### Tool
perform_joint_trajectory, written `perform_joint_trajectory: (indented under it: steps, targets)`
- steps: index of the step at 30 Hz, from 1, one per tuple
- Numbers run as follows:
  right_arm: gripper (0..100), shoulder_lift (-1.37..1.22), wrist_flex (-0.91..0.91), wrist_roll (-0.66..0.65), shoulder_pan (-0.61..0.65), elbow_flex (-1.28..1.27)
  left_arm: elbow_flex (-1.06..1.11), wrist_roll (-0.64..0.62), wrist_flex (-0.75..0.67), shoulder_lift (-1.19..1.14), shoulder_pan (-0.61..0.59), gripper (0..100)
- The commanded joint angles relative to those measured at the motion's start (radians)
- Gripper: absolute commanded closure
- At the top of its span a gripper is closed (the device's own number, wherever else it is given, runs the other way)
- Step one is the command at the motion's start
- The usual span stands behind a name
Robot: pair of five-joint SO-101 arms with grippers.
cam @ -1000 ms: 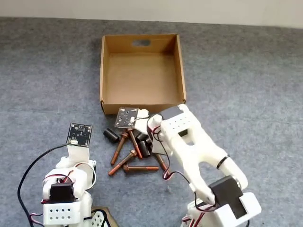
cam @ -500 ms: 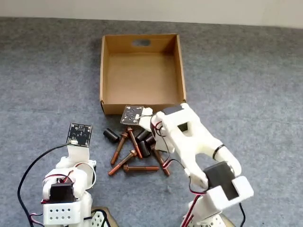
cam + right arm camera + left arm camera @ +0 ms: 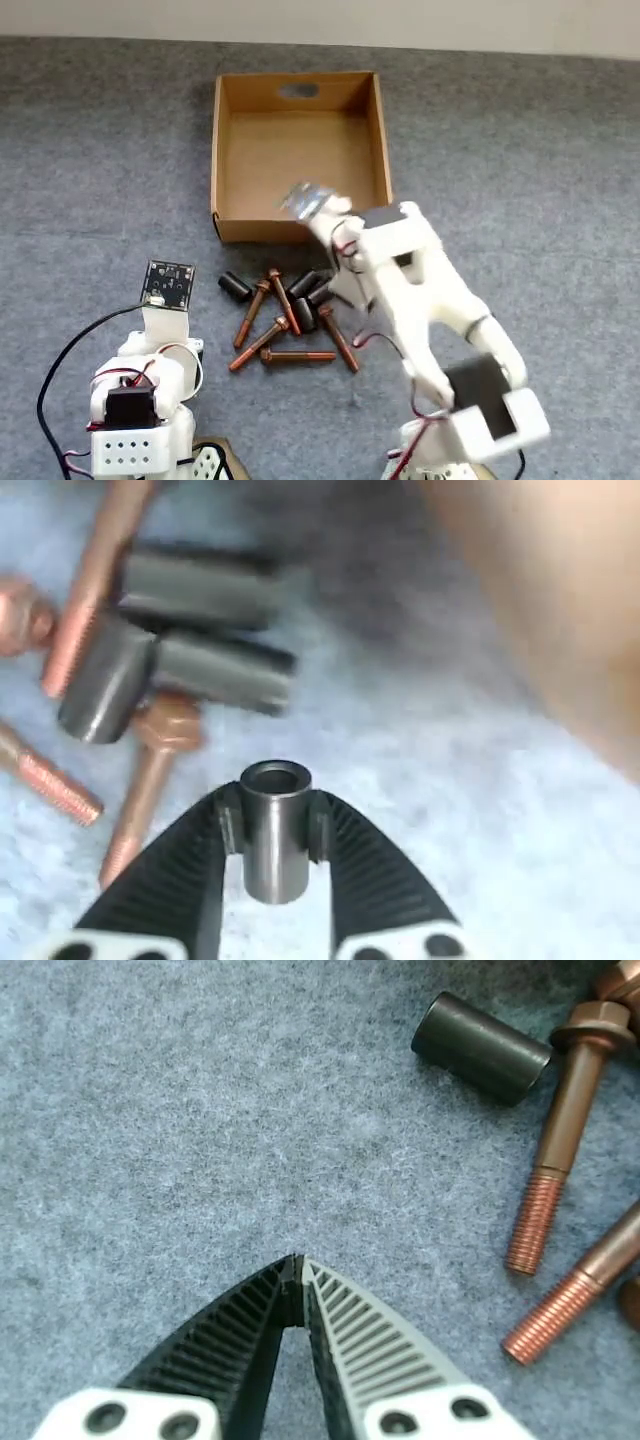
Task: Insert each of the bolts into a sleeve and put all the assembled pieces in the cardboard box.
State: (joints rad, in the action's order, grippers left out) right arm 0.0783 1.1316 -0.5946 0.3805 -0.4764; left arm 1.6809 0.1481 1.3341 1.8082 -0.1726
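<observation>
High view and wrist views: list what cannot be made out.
- High view: the right pincer and its held sleeve, hidden beneath its wrist camera.
- High view: the loose sleeves' count, partly covered by that arm.
- Right wrist view: the cardboard box, a blur.
- Left wrist view: one bolt's head, cut off by the edge.

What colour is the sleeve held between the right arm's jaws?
Dark grey, nearly black, with a dull metal sheen. The sleeve shows best in the right wrist view.

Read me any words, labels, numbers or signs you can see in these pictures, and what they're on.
No readable text. The cardboard box, bolts and sleeves carry no print I can see. The circuit board on the left arm's wrist may bear markings, too small to read.
</observation>
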Motion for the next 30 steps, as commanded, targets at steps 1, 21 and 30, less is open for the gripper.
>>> perform_joint_trajectory:
  steps: [1, 21, 30]
  targets:
    - [99.3, 0.166, 0.013, 0.178, -0.102, -0.061, 0.016, 0.006, 0.006, 0.01, -0.005, 99]
    - [89.1, 0.208, -0.13, 0.152, -0.314, -0.472, 0.016, 0.006, 0.006, 0.01, -0.005, 99]
    - [90.6, 0.366, -0.137, 0.041, -0.311, -0.572, 0.016, 0.006, 0.006, 0.01, -0.005, 99]
